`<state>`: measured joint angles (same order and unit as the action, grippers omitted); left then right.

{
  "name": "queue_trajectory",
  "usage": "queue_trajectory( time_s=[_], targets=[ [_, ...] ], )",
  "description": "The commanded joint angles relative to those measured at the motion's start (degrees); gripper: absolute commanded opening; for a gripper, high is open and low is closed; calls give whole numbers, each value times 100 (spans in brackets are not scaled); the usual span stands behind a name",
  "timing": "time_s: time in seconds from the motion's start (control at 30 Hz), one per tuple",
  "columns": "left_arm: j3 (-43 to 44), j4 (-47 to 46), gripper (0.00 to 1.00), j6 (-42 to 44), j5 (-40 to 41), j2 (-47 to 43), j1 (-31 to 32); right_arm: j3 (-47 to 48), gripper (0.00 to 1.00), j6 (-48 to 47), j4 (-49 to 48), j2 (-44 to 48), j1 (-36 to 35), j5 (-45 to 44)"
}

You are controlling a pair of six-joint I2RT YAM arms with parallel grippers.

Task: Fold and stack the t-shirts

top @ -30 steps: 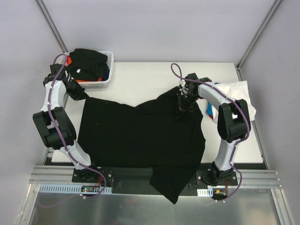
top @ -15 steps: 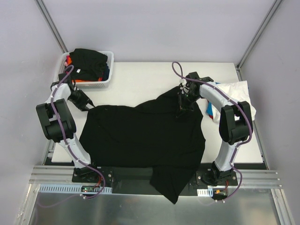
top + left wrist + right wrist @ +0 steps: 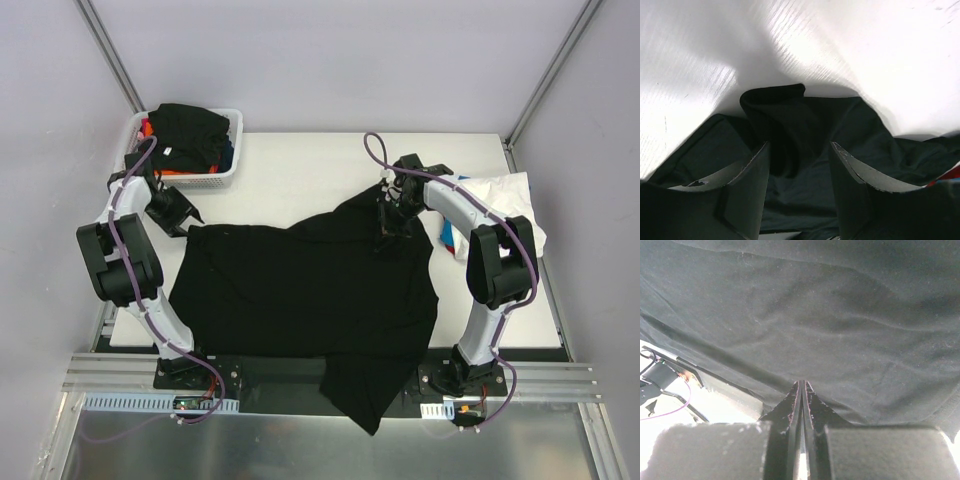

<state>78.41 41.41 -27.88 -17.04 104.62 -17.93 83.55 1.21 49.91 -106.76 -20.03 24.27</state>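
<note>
Waiting at far left, the white mesh basket (image 3: 203, 181) holds more t-shirts (image 3: 190, 135). The left end effector (image 3: 190, 218) stands open at a corner of the black t-shirt (image 3: 300, 290), which lies spread and unfolded on the tabletop (image 3: 300, 170). The right end effector (image 3: 383, 232) hovers shut and empty over its right part, so folding has barely begun.

The black t-shirt (image 3: 300, 290) is soft, matt, creased cloth. The white bench (image 3: 300, 170) looks smooth and faintly glossy. The basket (image 3: 215, 180) at upper left is white mesh plastic.
</note>
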Motion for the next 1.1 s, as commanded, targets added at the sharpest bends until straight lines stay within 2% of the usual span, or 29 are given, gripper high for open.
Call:
queue_trajectory(
  time_s=[0.0,0.1,0.17,0.2,0.23,0.57,0.67,0.7,0.73,0.8,0.83,0.87,0.93,1.07],
  targets=[
    [96,166,49,-51,-54,-240,167,39,3,-69,133,226,-36,-37],
    [-229,148,49,-69,112,-459,525,4,3,-77,133,261,-45,-72],
    [-528,122,42,-25,288,-670,799,-31,3,-86,133,270,-36,-98],
    [-642,104,32,-25,341,-740,922,-40,3,-86,124,278,-45,-98],
    [-852,104,0,-42,463,-889,1176,-49,3,-86,107,279,-45,-98],
    [-2250,43,0,-595,342,-1795,2145,-93,3,-77,54,226,-45,-37],
    [-2777,43,9,-736,227,-1971,2250,-155,2,-69,19,217,-45,-10],
    [-2979,43,21,-745,210,-1980,2276,-155,2,-60,1,226,-45,-2],
    [-3059,43,27,-745,192,-2006,2285,-163,2,-60,1,208,-53,16],
    [-3182,51,45,-728,166,-2024,2312,-146,2,-60,-8,182,-53,34],
    [-3192,104,60,-702,174,-2042,2321,-120,2,-68,-16,173,-53,51],
    [-3174,148,66,-693,218,-2068,2329,-111,2,-60,-16,156,-62,51],
    [-3017,244,77,-693,420,-2234,2347,-84,3,-51,-8,138,-62,69],
    [-2472,578,81,-754,842,-2612,2347,-84,3,-51,-8,138,-89,60]
  ],
)
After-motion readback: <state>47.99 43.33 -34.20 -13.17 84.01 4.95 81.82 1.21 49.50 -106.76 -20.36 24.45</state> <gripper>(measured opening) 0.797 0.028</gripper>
